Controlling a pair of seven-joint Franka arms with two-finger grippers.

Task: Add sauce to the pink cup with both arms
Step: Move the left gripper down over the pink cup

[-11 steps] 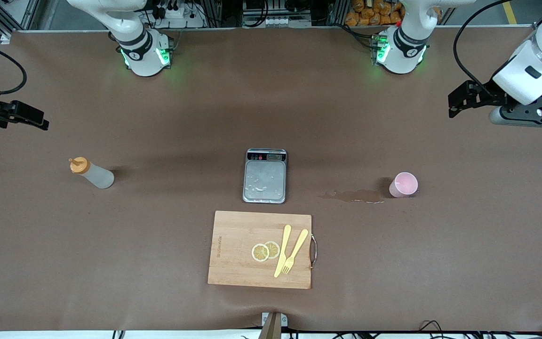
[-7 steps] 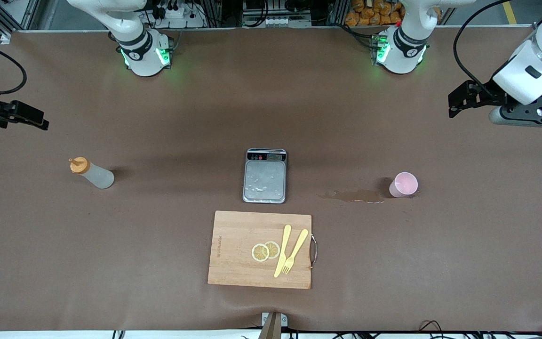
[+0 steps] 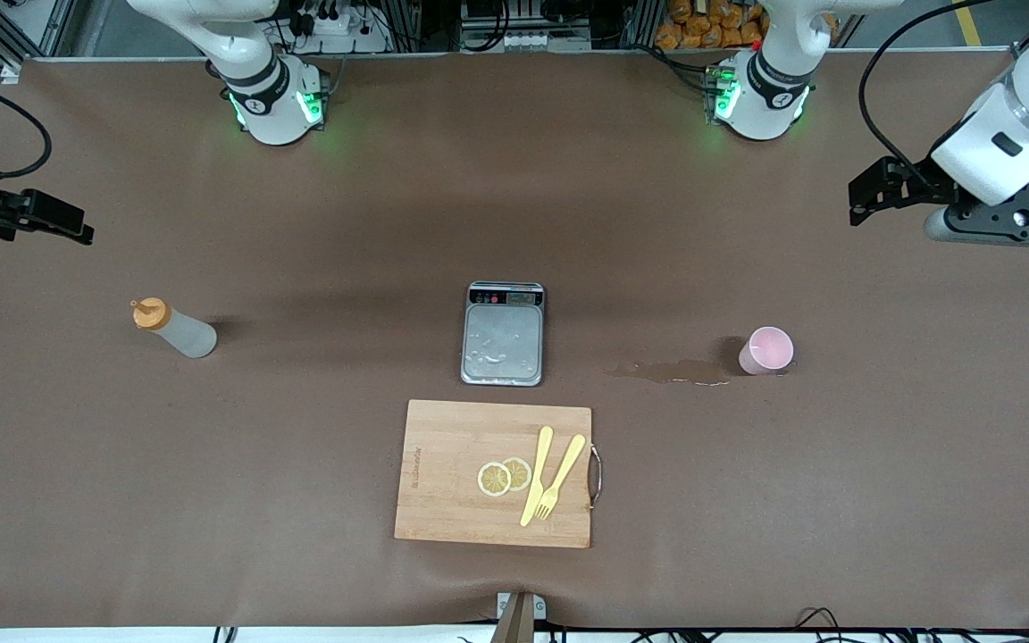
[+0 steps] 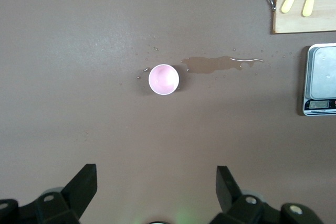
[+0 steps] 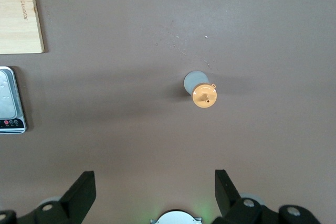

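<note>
The approach step is judged to be in hand. The bottle (image 3: 173, 328) stands untouched at the right arm's end of the worktop (image 3: 300, 500); the cup (image 3: 766, 350) stands at the left arm's end. Both hands, left hand (image 4: 156, 184) and right hand (image 5: 155, 190), are held wide and empty above them. Next, a descent onto each is required.

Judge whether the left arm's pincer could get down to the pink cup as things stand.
Probably yes. The left pincer hangs open above the table, the pink cup stands upright alone, and only a spill lies beside it.
</note>
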